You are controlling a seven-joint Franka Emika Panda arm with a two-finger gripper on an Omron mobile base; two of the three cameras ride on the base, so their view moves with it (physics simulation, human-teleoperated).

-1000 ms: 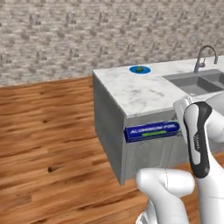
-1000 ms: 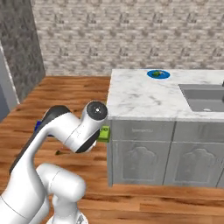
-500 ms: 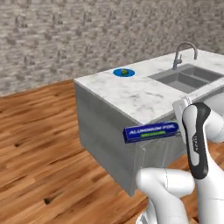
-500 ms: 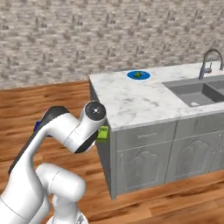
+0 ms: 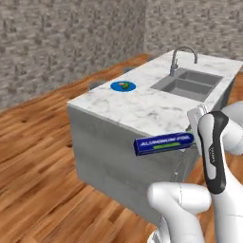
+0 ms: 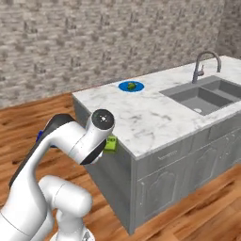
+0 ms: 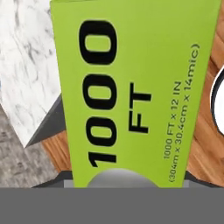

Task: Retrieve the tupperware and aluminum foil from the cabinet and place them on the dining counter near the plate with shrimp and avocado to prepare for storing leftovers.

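Note:
The aluminum foil [image 5: 163, 142], a long dark-blue box with white lettering, hangs level in the air in front of the dining counter [image 5: 142, 108], below its top. My gripper [image 5: 193, 136] is shut on its right end, mostly hidden behind my forearm. In the hand view the box's green face [image 7: 131, 87] reads "1000 FT". Its green end [image 6: 111, 143] peeks out beside my wrist in the right base view. The plate with shrimp and avocado [image 5: 123, 86] [image 6: 131, 86] sits near the marble top's far corner [image 6: 150, 120]. The tupperware and the cabinet are out of view.
A steel double sink [image 5: 190, 85] [image 6: 202, 96] with an arched faucet [image 5: 182, 56] [image 6: 205, 63] takes up the counter's right part. Wooden floor [image 5: 38, 156] runs left of the island, with a stone wall [image 5: 57, 38] behind it.
The whole picture has shifted, so the base has moved: the island now lies more squarely ahead and the sink has come fully into view. The foil box stays in my gripper.

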